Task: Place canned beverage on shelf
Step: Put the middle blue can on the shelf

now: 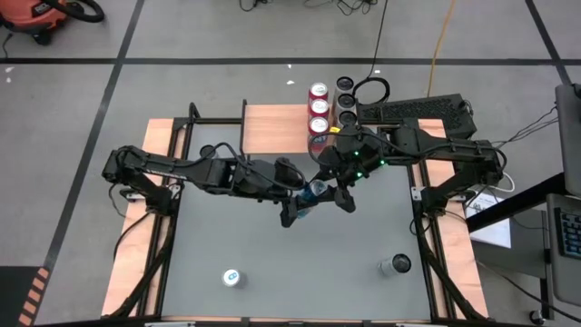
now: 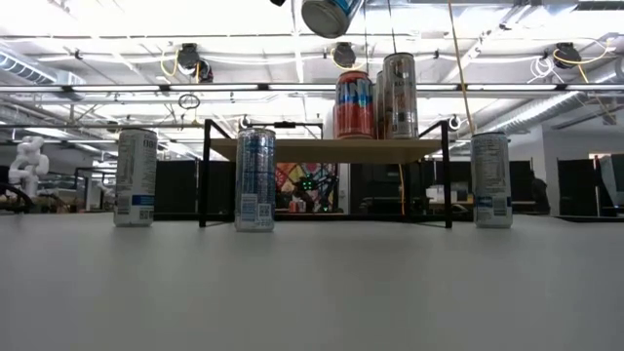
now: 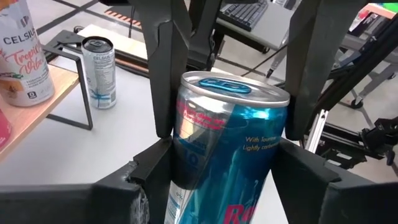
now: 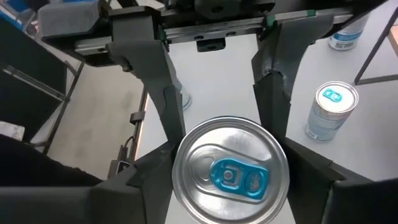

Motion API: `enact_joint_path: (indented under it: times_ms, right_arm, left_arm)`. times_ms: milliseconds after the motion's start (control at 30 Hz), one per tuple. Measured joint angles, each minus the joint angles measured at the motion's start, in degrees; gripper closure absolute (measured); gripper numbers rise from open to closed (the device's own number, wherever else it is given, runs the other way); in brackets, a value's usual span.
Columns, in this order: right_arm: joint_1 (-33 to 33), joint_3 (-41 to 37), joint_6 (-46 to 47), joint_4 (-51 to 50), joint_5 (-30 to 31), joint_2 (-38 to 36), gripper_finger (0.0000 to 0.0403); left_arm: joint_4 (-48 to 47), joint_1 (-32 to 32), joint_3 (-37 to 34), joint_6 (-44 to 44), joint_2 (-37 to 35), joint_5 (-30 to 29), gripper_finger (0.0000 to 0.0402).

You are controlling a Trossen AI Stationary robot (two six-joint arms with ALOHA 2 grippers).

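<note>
both fingers sets [image 1: 318, 193] round blue can [image 1: 315, 190] mid-air, l [image 3: 165, 93] clamped on it, r opening, near shelf [image 1: 281, 129]

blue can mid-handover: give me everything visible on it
The blue can is a slim aluminium drink can with a metallic blue and silver body, red lettering, a silver lid and a blue pull tab, unopened by the look of it. It hangs tilted in the air above the table, in front of the shelf. The left gripper has its fingers on both sides of the body; the right gripper brackets it near the lid. It touches no other can.
</note>
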Motion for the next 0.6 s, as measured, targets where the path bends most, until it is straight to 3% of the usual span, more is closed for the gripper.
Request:
enact_joint_path:
  times_ms: [367, 600]
  right_arm:
    - [-1.0, 0.0, 6.3, 4.0, 0.8, -6.3, 0.0141]
    - [-1.4, 0.0, 6.3, 7.9, 8.1, -12.4, 0.0140]
  left_arm:
    - [0.9, 0.6, 0.0, 2.5, -2.3, -1.0, 0.0179]
    - [4.9, 4.2, 0.1, 6.1, -7.6, -1.2, 0.0179]
